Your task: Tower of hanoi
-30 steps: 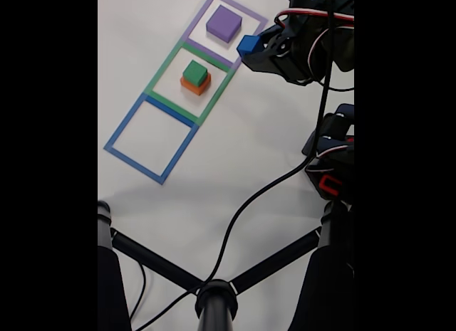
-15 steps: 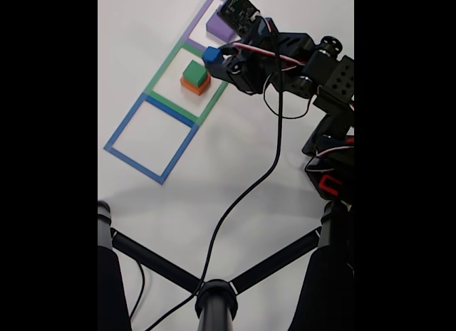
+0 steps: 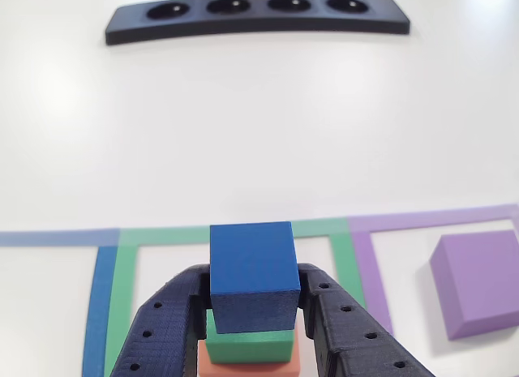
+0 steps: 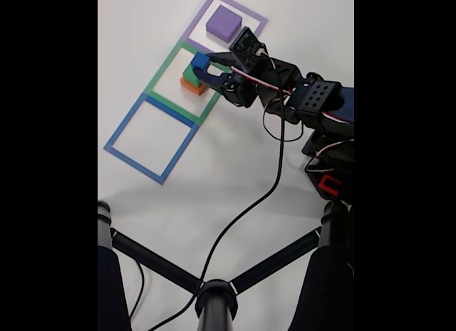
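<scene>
My hand (image 3: pixel 253 312) pinches the blue cube (image 3: pixel 252 275), hovering just above the green block (image 3: pixel 248 346) stacked on the orange block (image 3: pixel 248 367) inside the green square (image 4: pixel 165 66). Purple block (image 4: pixel 223 23) sits in the purple square (image 4: pixel 257 20) on the table (image 4: pixel 242 174).

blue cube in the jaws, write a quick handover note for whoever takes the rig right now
Gripper: shut on the blue cube, held directly over the stack in the green square.
Stack: green cube on the orange block, inside the green square.
Purple block sits alone in the purple square. Blue square holds nothing.
Done: blue cube picked up and brought above the stack.
Left: lower it onto the green cube and open the jaws; whether it already touches the green cube cannot be told.
</scene>
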Available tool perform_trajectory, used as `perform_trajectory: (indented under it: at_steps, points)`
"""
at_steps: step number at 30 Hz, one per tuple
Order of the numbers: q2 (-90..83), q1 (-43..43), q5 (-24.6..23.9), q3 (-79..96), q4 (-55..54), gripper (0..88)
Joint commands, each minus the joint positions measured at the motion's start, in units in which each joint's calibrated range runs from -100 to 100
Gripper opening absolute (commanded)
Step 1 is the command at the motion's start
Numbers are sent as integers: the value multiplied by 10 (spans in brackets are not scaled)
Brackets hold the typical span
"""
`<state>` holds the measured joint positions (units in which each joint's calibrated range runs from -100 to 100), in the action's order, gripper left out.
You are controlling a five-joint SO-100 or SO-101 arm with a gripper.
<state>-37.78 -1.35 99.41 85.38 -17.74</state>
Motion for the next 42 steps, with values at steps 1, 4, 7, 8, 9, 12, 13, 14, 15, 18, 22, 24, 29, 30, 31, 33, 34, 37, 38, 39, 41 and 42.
perform_trajectory:
  at_steps: [1, 4, 7, 8, 9, 12, 13, 14, 15, 18, 22, 24, 29, 30, 31, 33, 34, 37, 38, 39, 41, 42]
  points:
    - [40, 9, 6, 4, -74, 12]
    - [75, 10, 6, 5, -114, 13]
    - [109, 12, 6, 5, -150, 13]
    - [119, 12, 6, 4, -159, 13]
    - [127, 12, 6, 1, -166, 13]
    - [155, 12, 6, -6, -188, 13]
    - [161, 12, 6, -6, -194, 13]
    - [171, 12, 6, -9, -201, 13]
    - [177, 12, 6, -11, -207, 13]
    - [200, 12, 6, -20, -224, 14]
    - [221, 12, 6, -38, -232, 15]
    - [230, 12, 6, -46, -235, 15]
    - [243, 9, 6, -53, -240, 15]
    - [245, 9, 6, -52, -241, 15]
    - [246, 9, 6, -51, -241, 15]
    - [248, 8, 6, -50, -243, 16]
    - [250, 8, 6, -49, -244, 16]
    - [254, 7, 6, -48, -247, 17]
    - [257, 6, 6, -48, -248, 18]
    - [259, 6, 6, -48, -250, 18]
    - [264, 6, 6, -48, -254, 19]
    - [266, 6, 6, -48, -257, 21]
